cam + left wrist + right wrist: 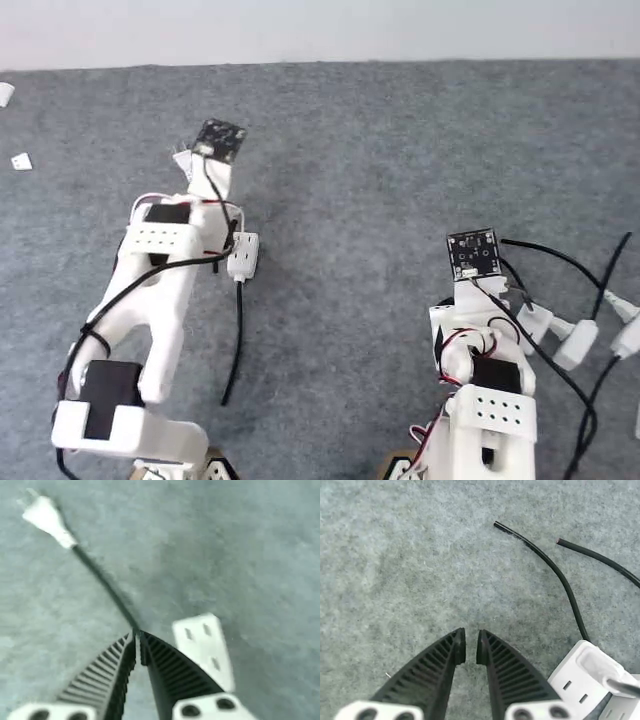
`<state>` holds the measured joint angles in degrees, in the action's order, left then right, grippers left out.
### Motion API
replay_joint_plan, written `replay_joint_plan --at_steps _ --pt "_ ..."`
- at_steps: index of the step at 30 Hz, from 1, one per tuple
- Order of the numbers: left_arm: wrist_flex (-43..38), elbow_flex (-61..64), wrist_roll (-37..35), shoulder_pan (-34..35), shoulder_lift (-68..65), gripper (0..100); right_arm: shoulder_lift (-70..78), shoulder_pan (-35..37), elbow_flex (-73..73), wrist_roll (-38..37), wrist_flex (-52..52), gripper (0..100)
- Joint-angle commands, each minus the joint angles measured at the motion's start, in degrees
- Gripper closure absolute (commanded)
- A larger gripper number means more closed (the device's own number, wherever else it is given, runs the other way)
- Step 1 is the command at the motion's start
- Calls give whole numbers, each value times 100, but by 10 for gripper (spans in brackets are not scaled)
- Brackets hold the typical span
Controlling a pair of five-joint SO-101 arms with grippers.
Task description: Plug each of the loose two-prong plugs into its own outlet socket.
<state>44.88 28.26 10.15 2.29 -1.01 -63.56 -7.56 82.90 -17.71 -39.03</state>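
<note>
My left gripper (138,641) is shut on a thin black cable (102,582) that ends in a white two-prong plug (47,515), held off the grey carpet. A white outlet block (205,647) lies right beside one finger. From above, that plug (183,159) pokes out next to the left wrist, with the outlet block (243,255) nearer the arm's base. My right gripper (470,647) hangs shut and empty over bare carpet. Beside it is a white outlet (572,682) with a white plug (600,664) seated in it.
Two loose black cable ends (496,525) (559,542) lie on the carpet beyond the right gripper. More white outlets and plugs (578,343) with black cables cluster at the right edge. A black cable (235,345) trails from the left outlet block.
</note>
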Motion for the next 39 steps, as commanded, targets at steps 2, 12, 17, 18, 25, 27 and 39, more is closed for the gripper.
replay_joint_plan --at_steps 2,12,17,18,25,27,39 --pt "-536 -470 -914 651 -264 881 -66 22 -44 -53 -22 942" --pt "466 -2492 -1565 765 -2119 787 -66 22 -44 -53 -22 942" --pt "870 -3125 -1565 782 -2690 824 -66 22 -44 -53 -22 943" --pt "1002 -3284 -1565 782 -2804 823 -66 22 -44 -53 -22 943" --pt "1653 -4321 -1574 703 -3516 823 -66 22 -44 -53 -22 943" --pt "1925 -4620 -1574 659 -3701 823 -66 22 -44 -53 -22 943" --pt "3666 -6475 -1873 607 -4844 840 -66 22 -53 -53 -13 945"
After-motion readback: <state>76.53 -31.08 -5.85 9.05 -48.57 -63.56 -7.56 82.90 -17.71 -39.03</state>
